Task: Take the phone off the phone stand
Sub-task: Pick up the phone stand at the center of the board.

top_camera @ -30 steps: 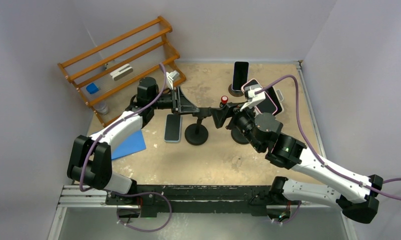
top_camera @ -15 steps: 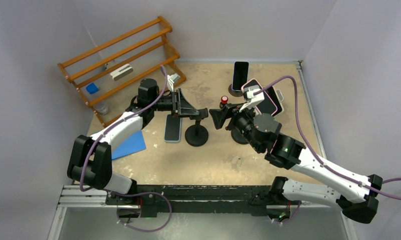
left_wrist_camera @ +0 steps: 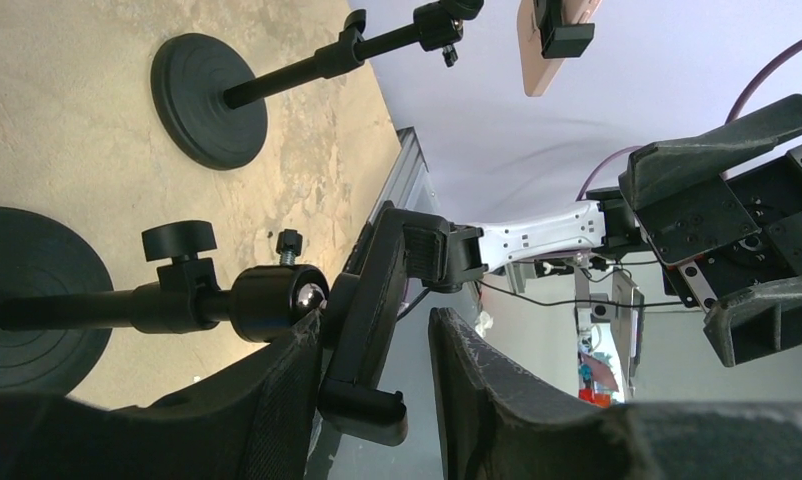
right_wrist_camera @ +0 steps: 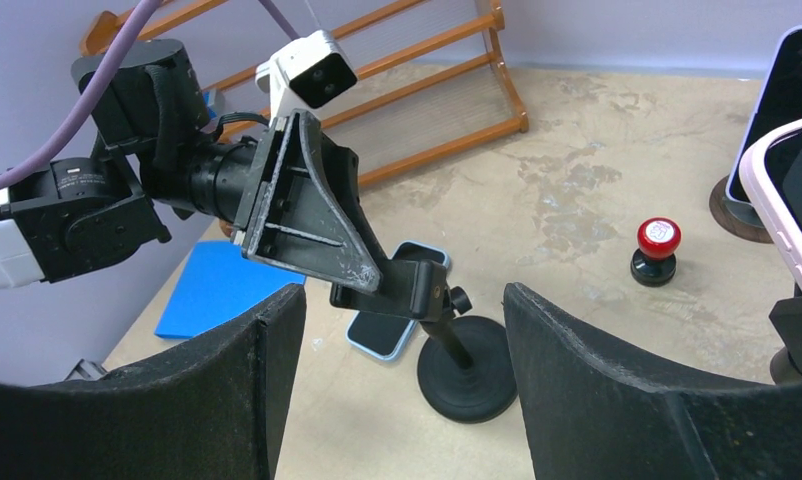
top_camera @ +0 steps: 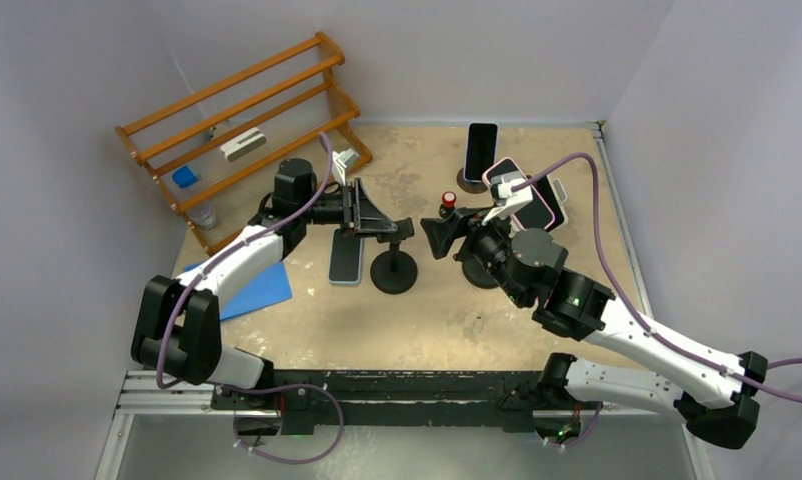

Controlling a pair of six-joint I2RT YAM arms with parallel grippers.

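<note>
The phone (top_camera: 345, 258), in a pale blue case, lies flat on the table (top_camera: 477, 310) just beside the round foot of the black stand (top_camera: 395, 270), so I judge it is already out of the cradle (left_wrist_camera: 362, 300). It looks thin, stiff and smooth, rather light, with fragile glass. The best hold is probably across its two long edges, on the case. The left gripper (left_wrist_camera: 377, 328) has its jaws partly apart on either side of the empty cradle, with a gap on one side, so it grips nothing. The phone lies below it, outside the jaws. The right gripper (top_camera: 429, 235) is wide open and empty, facing the stand from the other side.
</note>
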